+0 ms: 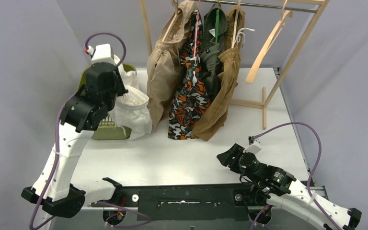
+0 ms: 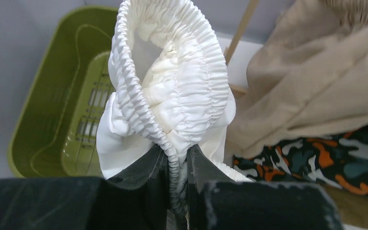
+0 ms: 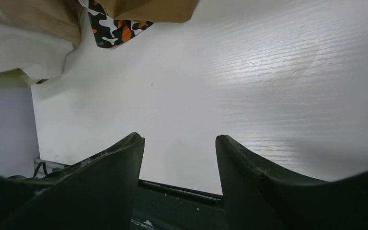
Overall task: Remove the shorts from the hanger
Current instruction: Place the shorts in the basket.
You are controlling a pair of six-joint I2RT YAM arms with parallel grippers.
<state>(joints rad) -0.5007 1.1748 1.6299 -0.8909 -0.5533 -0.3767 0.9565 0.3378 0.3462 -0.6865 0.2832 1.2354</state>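
The left hand [image 2: 177, 154] is shut tight on the white shorts [image 2: 182, 86], its two fingers pinching the gathered elastic waistband where it folds to a narrow cord between them. From the left wrist view the waistband loops up and away from the fingers in an open ring, with the cloth bunched inside it. In the top view the white shorts [image 1: 133, 111] hang off the left hand at the left of the desk [image 1: 182, 153], just beside and partly over a green basket [image 1: 106, 132]. Their lower edge seems to reach the desk, though the arm hides too much to be sure.

The other four pairs hang on the wooden rack [image 1: 294, 55] at the back of the desk, pressed close together. The beige shorts [image 1: 160, 81] are leftmost, then the camouflage shorts [image 1: 190, 100], the dark olive shorts [image 1: 214, 57] behind them, and the brown shorts [image 1: 223, 96] on the right. The beige pair lies just beside the white pair. A bare wooden hanger [image 1: 264, 51] hangs tilted on the rail, apart from the shorts to the right.

The right hand [image 1: 227, 158] sits low near the front right of the desk, well apart from the clothes. Its fingers stand partly open and hold nothing, with bare desk showing between them in the right wrist view.
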